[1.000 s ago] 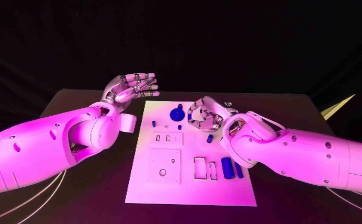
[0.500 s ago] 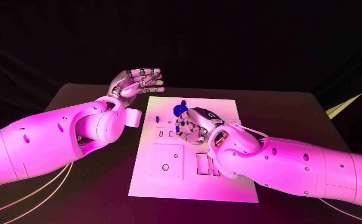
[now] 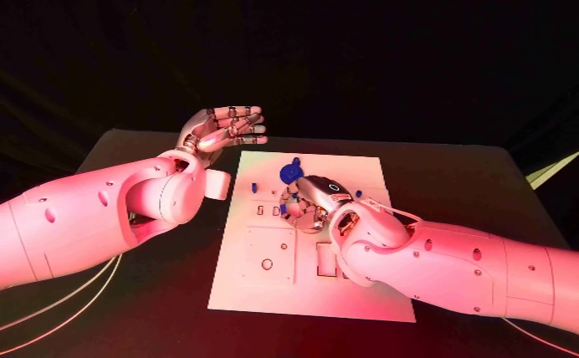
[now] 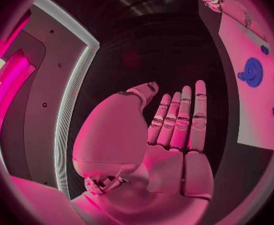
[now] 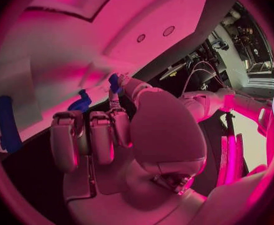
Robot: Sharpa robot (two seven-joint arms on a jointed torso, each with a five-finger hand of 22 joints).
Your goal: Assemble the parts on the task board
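The white task board (image 3: pixel 362 291) lies in the middle of the black bench (image 3: pixel 133 291), with a blue gear-like part (image 3: pixel 289 173) near its far edge. The right hand (image 3: pixel 316 199) is above the board, its fingers (image 5: pixel 115 120) pinching a small blue part (image 5: pixel 114 81). The left hand (image 3: pixel 224 129) is raised beyond the board's far left corner, palm open, fingers straight and holding nothing.

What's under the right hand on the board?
The silver right hand hovers over the white task board, with small blue parts at its fingertips. Anything directly beneath the palm is covered.
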